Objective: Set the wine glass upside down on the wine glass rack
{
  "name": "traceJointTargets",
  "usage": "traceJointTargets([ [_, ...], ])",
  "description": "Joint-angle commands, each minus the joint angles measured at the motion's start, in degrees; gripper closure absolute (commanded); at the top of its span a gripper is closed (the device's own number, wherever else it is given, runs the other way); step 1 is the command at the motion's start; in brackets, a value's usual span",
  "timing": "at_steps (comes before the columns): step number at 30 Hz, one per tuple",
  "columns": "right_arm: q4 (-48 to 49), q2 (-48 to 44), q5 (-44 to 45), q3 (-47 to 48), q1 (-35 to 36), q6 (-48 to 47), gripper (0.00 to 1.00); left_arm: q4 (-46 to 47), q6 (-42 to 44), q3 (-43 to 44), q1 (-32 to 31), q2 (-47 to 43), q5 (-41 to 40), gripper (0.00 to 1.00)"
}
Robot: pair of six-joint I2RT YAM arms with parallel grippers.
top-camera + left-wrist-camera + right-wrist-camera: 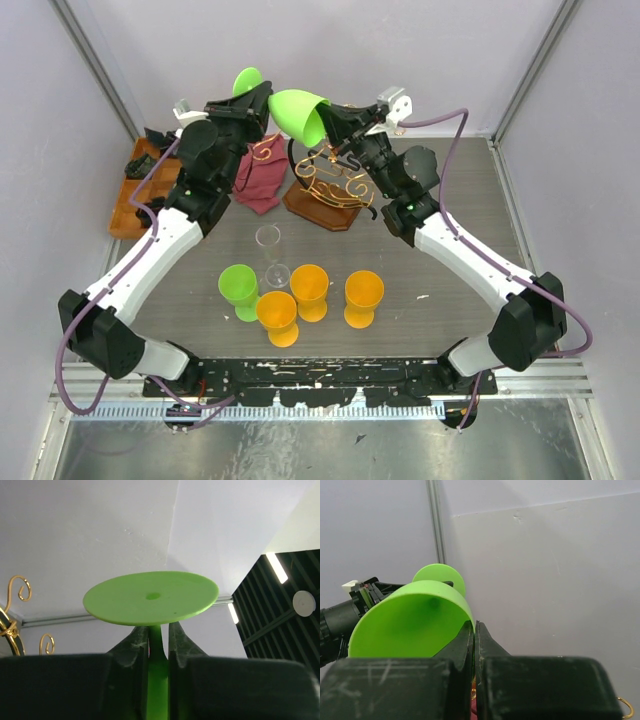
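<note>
Green wine glass (297,112) is held off the tabletop, tilted on its side, above the far-left side of the wine glass rack (335,188). The left jaws are closed on its stem below the foot. The right jaws pinch the bowl rim. Pickup looks done; inverting and hanging it on the rack remain.

Left wrist view: glass (151,597) bowl hidden below the fingers (131,647); rack (7,629) cut off at their left. Top view: right gripper (330,122) covers the rack's top.
</note>
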Motion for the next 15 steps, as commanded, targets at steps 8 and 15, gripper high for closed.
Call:
traceJointTargets([
  [8, -4.9, -0.9, 6.5, 3.1, 0.7, -5.4, 0.61, 0.6, 8.5, 4.7, 1.2, 2.7, 6.7, 1.0],
  [15, -21.7, -3.1, 23.9, 9.4, 0.7, -19.5, 0.0, -3.8, 28.9, 9.3, 6.5, 1.2, 12.7, 1.0],
])
